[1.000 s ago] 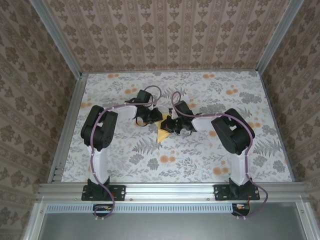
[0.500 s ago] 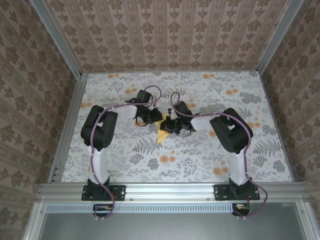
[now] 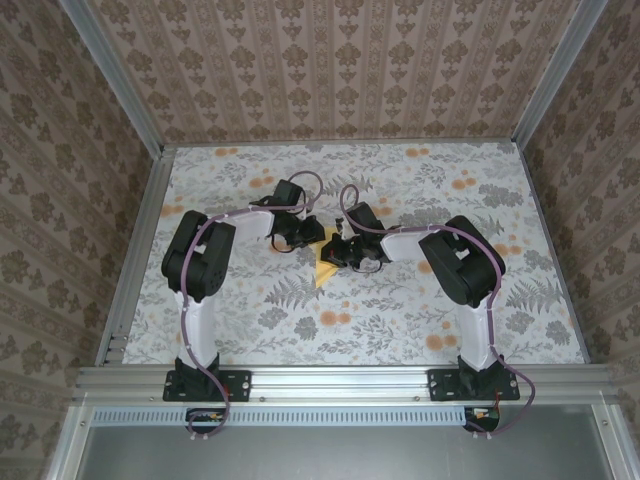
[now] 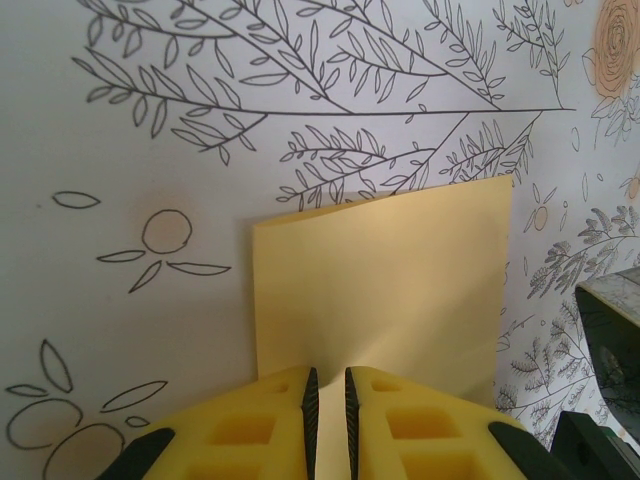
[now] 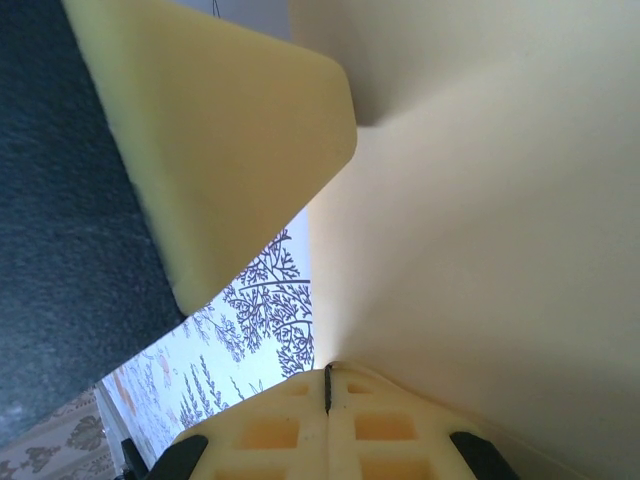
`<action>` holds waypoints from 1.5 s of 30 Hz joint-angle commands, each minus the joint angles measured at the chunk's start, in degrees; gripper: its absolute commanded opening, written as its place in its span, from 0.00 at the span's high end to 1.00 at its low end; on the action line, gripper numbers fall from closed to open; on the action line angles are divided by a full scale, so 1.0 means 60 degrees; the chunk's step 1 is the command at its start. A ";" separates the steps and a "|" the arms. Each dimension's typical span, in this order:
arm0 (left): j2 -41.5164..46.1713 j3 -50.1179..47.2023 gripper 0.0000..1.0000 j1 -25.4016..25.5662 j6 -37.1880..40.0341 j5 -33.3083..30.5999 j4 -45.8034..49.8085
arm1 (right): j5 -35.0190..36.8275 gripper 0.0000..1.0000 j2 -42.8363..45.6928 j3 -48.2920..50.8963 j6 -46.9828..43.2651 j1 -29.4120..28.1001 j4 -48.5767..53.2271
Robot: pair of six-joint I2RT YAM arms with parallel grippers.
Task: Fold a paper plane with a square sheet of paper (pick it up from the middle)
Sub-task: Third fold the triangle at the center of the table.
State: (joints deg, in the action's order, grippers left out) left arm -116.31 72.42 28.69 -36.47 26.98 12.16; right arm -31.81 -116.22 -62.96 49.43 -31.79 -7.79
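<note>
Over grey floral cloth (image 3: 300, 320), pinching creased yellow-orange paper sheet (image 4: 380, 280) in right gripper, left gripper (image 4: 327, 385) part open. Probably bracing for next fold.

Grey floral cloth (image 3: 400, 300) covers the surface edge to edge, printed w/ grey ferns (image 3: 290, 292) & small orange flowers (image 3: 335, 318). Left wrist view, close up: the print is line-drawn leafy branches (image 4: 300, 90), w/ an orange rose (image 4: 615, 35) at top right. Brown damask wallpaper (image 3: 340, 70) on back & both side walls. Aluminium frame: slanted posts (image 3: 110, 75) at the back corners, a rail (image 3: 340, 380) along the near edge, a grey panel (image 3: 340, 450) below it.
</note>
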 commanded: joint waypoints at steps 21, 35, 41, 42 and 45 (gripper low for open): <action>0.2076 -0.1595 0.81 -0.0752 -0.0960 -0.0801 -0.0363 | 0.0085 0.83 -0.0472 -0.0378 -0.0257 -0.0069 0.0799; 0.3533 -0.3449 0.82 -0.0647 -0.1407 -0.0705 -0.0640 | 0.0303 0.75 -0.0361 -0.0334 -0.0387 -0.0077 0.1015; 0.3925 -0.3925 0.83 0.0023 -0.1798 -0.0543 -0.0821 | 0.0420 0.88 -0.0356 -0.0312 -0.0438 -0.0077 0.1115; 0.3959 -0.3980 0.83 0.0126 -0.1880 -0.0489 -0.0900 | 0.0425 0.89 -0.0359 -0.0318 -0.0431 -0.0078 0.1125; 0.3928 -0.4015 0.84 0.0447 -0.1993 -0.0300 -0.1092 | 0.0482 0.94 -0.0366 -0.0343 -0.0462 -0.0077 0.1221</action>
State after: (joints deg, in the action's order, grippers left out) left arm -93.73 48.95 30.30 -46.57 23.57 7.20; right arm -30.76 -117.08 -65.52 47.70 -32.12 -3.55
